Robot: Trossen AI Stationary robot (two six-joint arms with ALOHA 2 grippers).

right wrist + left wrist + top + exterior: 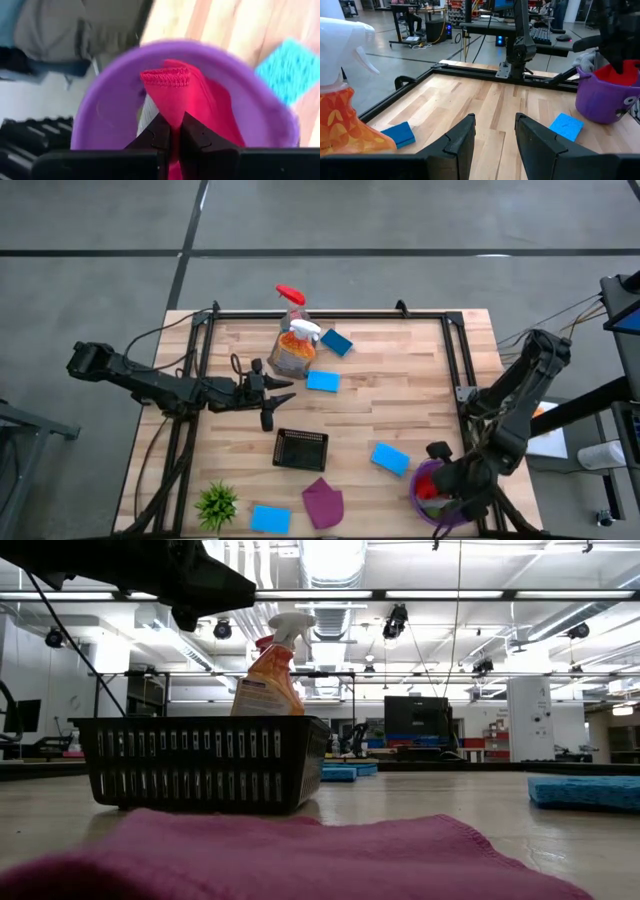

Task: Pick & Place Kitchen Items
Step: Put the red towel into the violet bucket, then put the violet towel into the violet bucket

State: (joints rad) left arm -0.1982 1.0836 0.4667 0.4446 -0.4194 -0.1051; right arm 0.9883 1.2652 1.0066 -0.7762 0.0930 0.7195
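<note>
My right hand is clenched on the red cloth over the purple bucket; I judge I must let go next, while my left hand waits released above the surface.

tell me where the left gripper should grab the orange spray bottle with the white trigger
Probably at the narrow neck just under the white trigger head of the orange plastic spray bottle, coming in level from the open table side where the left gripper sits open. The bottle stands upright and its body is wide, and the clear red-trigger bottle crowds its far side.
</note>
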